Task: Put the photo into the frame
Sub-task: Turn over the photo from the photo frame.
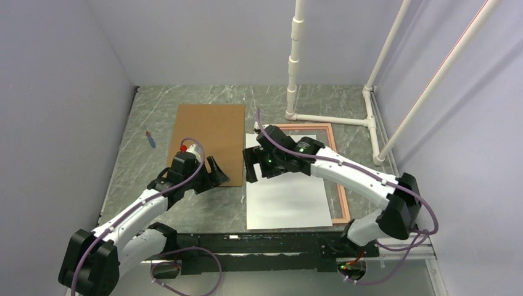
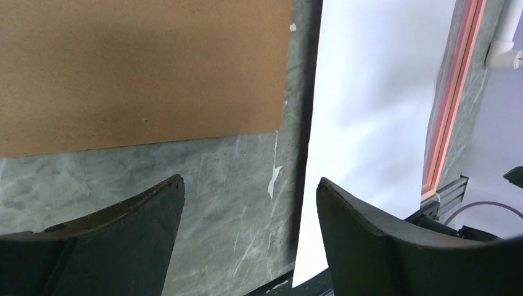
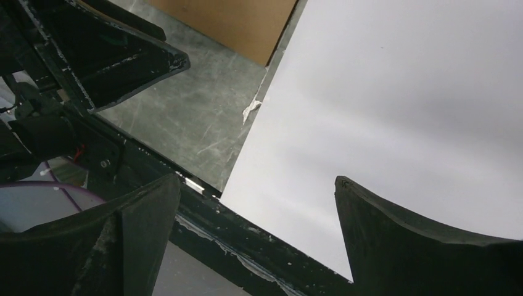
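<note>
- the photo (image 1: 290,198) lies flat, white back up, overlapping the frame (image 1: 341,185) but not seated in it: it is shifted off the frame's left side and a little past its near end.
- the frame's far rail and right rail show bare pink, with a strip of worktop (image 1: 154,117) visible between the photo's right edge and the right rail. the left rail is hidden, so i cannot tell how the photo sits there.
- the brown backing board (image 1: 206,139) lies well to the left of the frame, apart from the photo, with a band of worktop between them. it is not on the frame yet.
- the right gripper (image 1: 251,166) hovers over the photo's left edge, on the side away from the frame's right rail. its fingers are spread wide and the wrist view shows nothing between them.
- the left gripper (image 1: 217,174) sits further left of the frame, over the near right corner of the backing board. it is also spread and holds nothing.
- judgement: the picture side faces down as it should, so the placing is roughly half done.
- what looks left: slide the photo rightward and toward the far rail until its edges drop inside all four rails.
- whether a clear sheet already lies in the frame cannot be told from these views.
</note>
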Motion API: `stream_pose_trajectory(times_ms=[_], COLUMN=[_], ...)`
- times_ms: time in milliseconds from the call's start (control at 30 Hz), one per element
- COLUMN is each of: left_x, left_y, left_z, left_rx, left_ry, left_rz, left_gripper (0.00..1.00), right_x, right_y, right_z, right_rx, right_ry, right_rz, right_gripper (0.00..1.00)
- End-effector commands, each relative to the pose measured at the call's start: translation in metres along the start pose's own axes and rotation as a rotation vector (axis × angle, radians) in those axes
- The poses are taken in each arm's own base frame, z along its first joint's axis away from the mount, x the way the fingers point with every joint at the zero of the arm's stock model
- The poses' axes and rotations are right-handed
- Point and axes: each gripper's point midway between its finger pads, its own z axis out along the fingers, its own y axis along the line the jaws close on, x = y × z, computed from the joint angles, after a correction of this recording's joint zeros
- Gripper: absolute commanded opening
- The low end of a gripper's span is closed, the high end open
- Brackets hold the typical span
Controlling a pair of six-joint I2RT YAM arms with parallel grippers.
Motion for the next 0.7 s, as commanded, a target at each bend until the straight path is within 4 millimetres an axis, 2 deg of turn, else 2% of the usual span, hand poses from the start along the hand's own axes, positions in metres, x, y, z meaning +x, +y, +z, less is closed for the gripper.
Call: stream_pose_trajectory(times_ms=[0, 200, 367, 533, 667], left_x=[0.001, 0.014, 0.026, 0.04, 0.054], left_y=[-0.017, -0.032, -0.048, -0.071, -0.08], left_z=[0.004, 0.014, 0.022, 0.03, 0.042], left_rx=[0.102, 0.235, 0.36, 0.494, 0.519], left_ry=[0.007, 0.062, 0.118, 0.18, 0.225], left_rz=[0.008, 0.002, -0.017, -0.026, -0.029], left_gripper=[0.81, 0.79, 0.75, 0.69, 0.61], right_x=[-0.018, -0.011, -0.014, -0.013, -0.01], right_y=[-0.007, -0.03, -0.05, -0.069, -0.073], right_z=[-0.022, -0.026, -0.037, -0.043, -0.042], right_rx=[-0.017, -0.114, -0.22, -0.229, -0.22], right_ry=[-0.125, -0.13, -0.169, -0.189, -0.182], right_rz=[0.048, 0.157, 0.262, 0.304, 0.312], right_gripper=[0.99, 0.99, 0.99, 0.99, 0.99])
